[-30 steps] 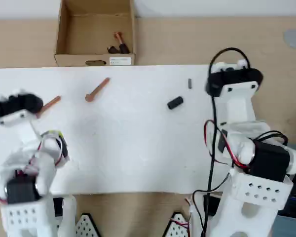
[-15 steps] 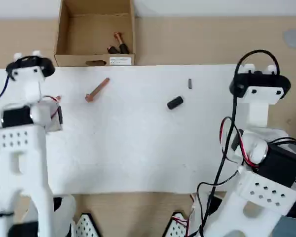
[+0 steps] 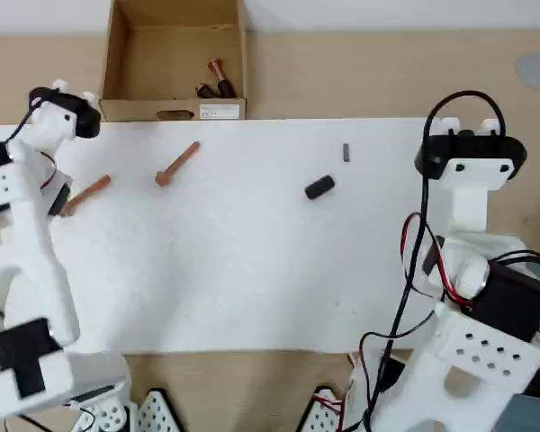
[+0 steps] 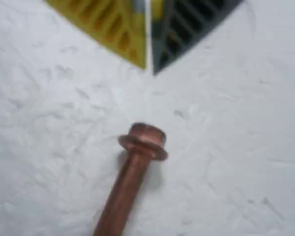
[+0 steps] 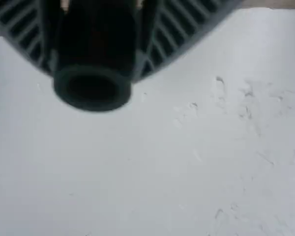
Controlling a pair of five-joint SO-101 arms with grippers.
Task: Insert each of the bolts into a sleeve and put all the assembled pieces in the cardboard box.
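Observation:
A copper bolt [image 4: 132, 172] lies on the white board, its flanged head just off the tips of my left gripper [image 4: 148, 64], whose yellow and dark fingers are shut with nothing between them. That bolt [image 3: 86, 193] lies at the board's left edge beside the left arm. A second bolt [image 3: 177, 164] lies farther right. A loose black sleeve [image 3: 319, 187] rests right of centre. My right gripper [image 5: 96, 64] is shut on another black sleeve [image 5: 92, 91], held above the board with its open end facing the camera. The cardboard box [image 3: 112, 63] holds an assembled piece [image 3: 218, 79].
A small grey pin [image 3: 346, 152] lies near the board's far edge, right of centre. The right arm [image 3: 469, 157] stands over the board's right edge. Tan tabletop surrounds the white board [image 3: 252, 270].
The left arm has lifted and swung toward the board's far left corner, uncovering the left bolt. The right arm shifted to the right a second ago and has since held still.

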